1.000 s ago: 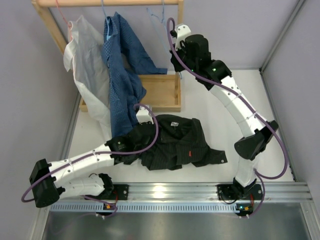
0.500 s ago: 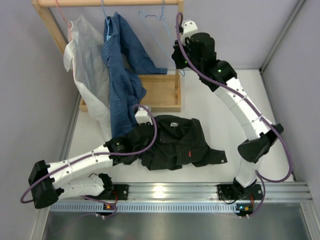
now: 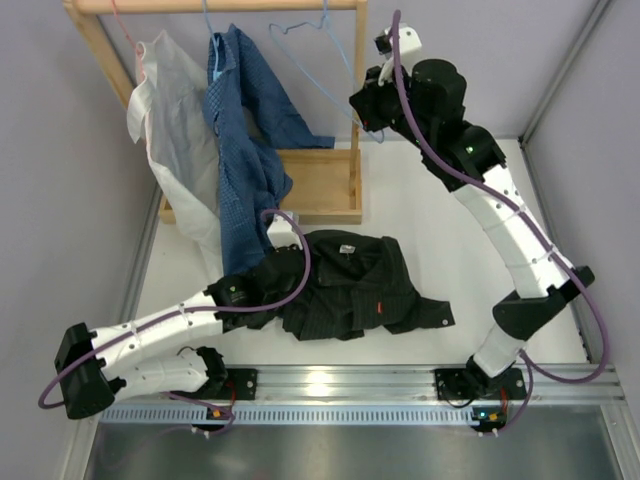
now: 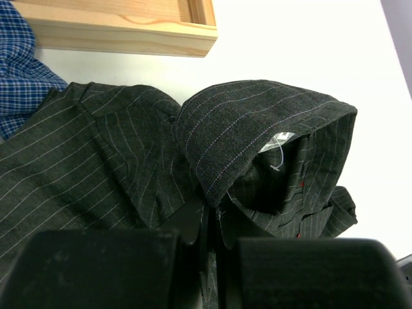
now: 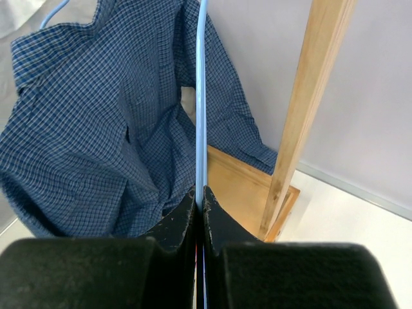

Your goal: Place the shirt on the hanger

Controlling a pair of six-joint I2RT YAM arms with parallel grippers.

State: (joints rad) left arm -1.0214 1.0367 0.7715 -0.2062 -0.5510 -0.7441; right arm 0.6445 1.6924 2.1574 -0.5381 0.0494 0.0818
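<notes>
The black pinstriped shirt [image 3: 350,285] lies crumpled on the white table in front of the arms. My left gripper [image 3: 284,262] is at its left side. In the left wrist view it [image 4: 209,215] is shut on a fold of the shirt's collar [image 4: 244,129]. The light-blue wire hanger [image 3: 320,72] hangs tilted from the wooden rail. My right gripper [image 3: 366,106] is shut on its lower wire. The right wrist view shows the fingers [image 5: 199,193] pinching the blue wire [image 5: 201,96].
A wooden rack [image 3: 345,185] with a rail and base tray stands at the back left. A blue checked shirt [image 3: 245,130] and a white sheer garment [image 3: 165,110] hang from it. The rack's right post [image 5: 309,96] is close beside my right gripper. Grey walls stand on both sides.
My right arm has moved right and toward the back wall with the hanger wire in its grip, pulling the hanger aslant. The left arm and the shirt have barely moved.
</notes>
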